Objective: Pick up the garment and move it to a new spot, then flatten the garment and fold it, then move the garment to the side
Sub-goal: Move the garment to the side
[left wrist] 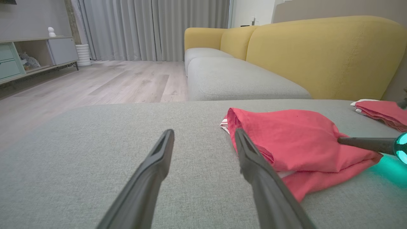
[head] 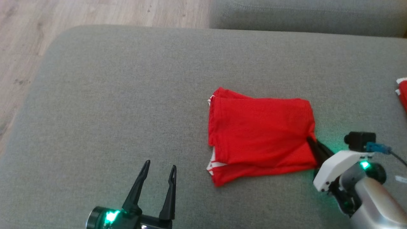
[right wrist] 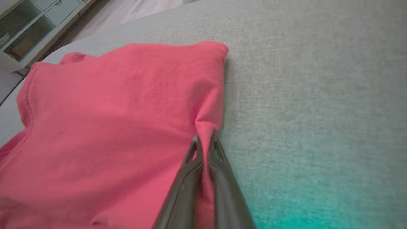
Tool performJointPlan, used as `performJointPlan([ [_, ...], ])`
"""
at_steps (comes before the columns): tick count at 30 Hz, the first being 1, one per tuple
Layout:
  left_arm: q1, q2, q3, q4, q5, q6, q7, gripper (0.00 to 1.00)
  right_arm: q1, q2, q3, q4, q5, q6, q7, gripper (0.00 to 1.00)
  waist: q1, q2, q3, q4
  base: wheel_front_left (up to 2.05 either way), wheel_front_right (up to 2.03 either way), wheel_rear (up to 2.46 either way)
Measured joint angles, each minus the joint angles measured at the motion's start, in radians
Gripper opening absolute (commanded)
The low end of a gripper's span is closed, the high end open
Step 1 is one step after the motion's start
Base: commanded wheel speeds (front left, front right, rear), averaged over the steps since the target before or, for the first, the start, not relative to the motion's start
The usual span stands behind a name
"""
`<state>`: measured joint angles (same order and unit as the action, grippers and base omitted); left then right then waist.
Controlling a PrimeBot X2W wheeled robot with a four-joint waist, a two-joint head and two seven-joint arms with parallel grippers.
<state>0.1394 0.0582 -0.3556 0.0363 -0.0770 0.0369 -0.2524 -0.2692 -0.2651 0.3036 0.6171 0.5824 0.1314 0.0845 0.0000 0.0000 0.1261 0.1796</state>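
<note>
The garment (head: 260,133) is a red cloth with white trim, lying folded in layers on the grey cushion (head: 127,105), a little right of centre. My right gripper (head: 310,141) is shut on a pinch of fabric at the garment's right edge; the right wrist view shows the garment (right wrist: 105,127) bunched between my right gripper's (right wrist: 205,140) closed fingers. My left gripper (head: 159,167) stands open near the cushion's front edge, to the left of the garment and apart from it. From the left wrist, the garment (left wrist: 295,140) lies just beyond the open left gripper (left wrist: 203,133).
A second red-and-white cloth (head: 402,93) lies at the cushion's right edge. Wooden floor (head: 25,47) runs along the left and back. Another grey seat (head: 305,14) sits behind, and a yellow sofa back (left wrist: 318,54) rises beyond it.
</note>
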Motion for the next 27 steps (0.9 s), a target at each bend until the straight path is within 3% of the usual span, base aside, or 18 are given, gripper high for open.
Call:
performJointPlan([
  [4, -0.019, 0.0, -0.002, -0.031, -0.007, 0.027, 0.0, 1.0, -0.04, -0.069, 0.006, -0.003, -0.02, 0.0, -0.02, 0.0, 0.0, 0.0, 0.03, -0.016, 0.0, 0.0, 0.0],
  [11, -0.121, -0.001, -0.006, -0.065, -0.011, 0.052, -0.001, 1.0, -0.125, -0.273, -0.063, -0.075, -0.063, 0.0, -0.002, 0.0, 0.0001, 0.0, 0.119, -0.071, 0.0, 0.0, 0.0],
  [19, -0.233, -0.002, -0.026, -0.064, -0.012, 0.052, -0.004, 1.0, -0.201, -0.452, -0.229, -0.187, -0.096, 0.0, 0.059, 0.0, 0.0002, 0.0, 0.238, -0.148, 0.0, 0.0, 0.0],
  [26, -0.289, -0.003, -0.037, -0.044, -0.012, 0.051, -0.004, 1.0, -0.209, -0.523, -0.427, -0.289, -0.14, 0.0, 0.168, 0.0, 0.0002, 0.0, 0.32, -0.198, 0.0, 0.0, 0.0],
  [27, -0.289, -0.003, -0.037, -0.044, -0.012, 0.051, -0.004, 1.0, -0.209, -0.523, -0.427, -0.289, -0.14, 0.0, 0.168, 0.3, 0.0002, 0.0, 0.32, -0.198, 0.0, 0.0, 0.0],
])
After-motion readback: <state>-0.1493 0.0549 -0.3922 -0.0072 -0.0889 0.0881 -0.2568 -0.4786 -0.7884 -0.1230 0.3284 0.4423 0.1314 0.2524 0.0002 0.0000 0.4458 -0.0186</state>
